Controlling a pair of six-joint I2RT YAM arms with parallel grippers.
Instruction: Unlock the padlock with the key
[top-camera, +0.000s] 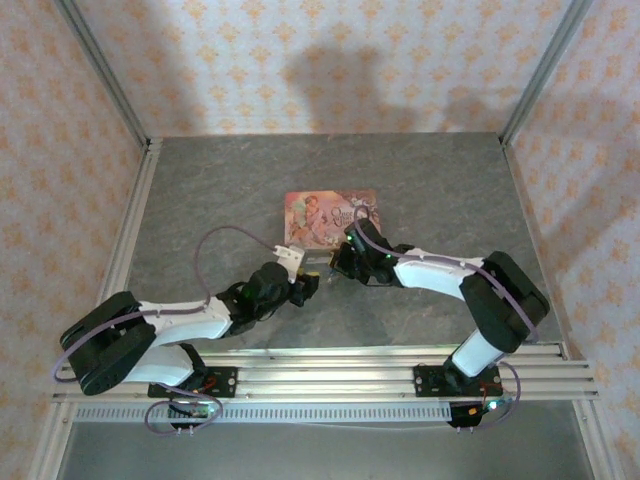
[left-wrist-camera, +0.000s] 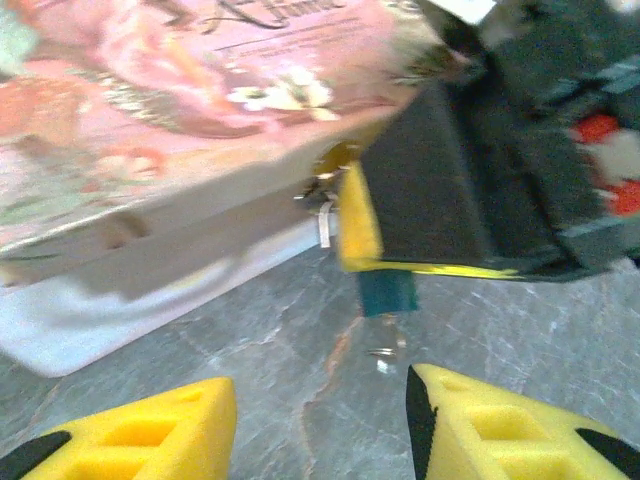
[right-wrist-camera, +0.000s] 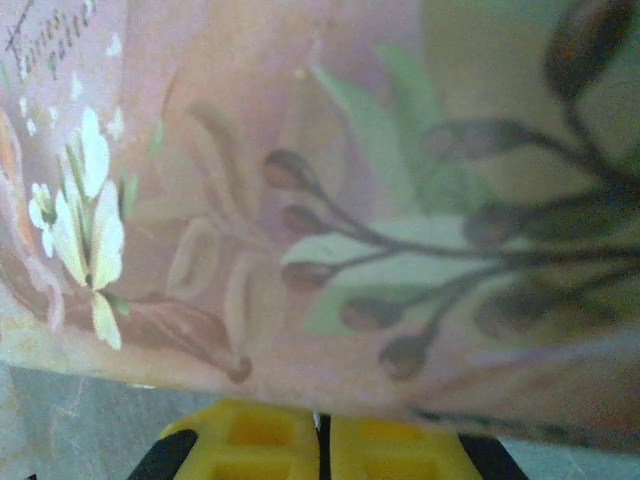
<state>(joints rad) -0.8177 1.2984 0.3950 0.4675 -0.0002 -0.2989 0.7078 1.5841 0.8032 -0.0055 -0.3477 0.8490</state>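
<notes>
One padlock (left-wrist-camera: 388, 292), tiny, light, rigid, slick-looking, sits at 6 o'clock of the box (top-camera: 330, 215), seemingly pinched by its shackle in the closed right gripper (right-wrist-camera: 318, 430); best taken by its blue body; left gripper (left-wrist-camera: 320, 430) gapes about halfway.

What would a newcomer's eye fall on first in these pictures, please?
The pink picture tin at the middle of the table stands out first. At its near edge, in the left wrist view, the right gripper seems to pinch the small blue padlock, while the left gripper hangs open before it.
</notes>
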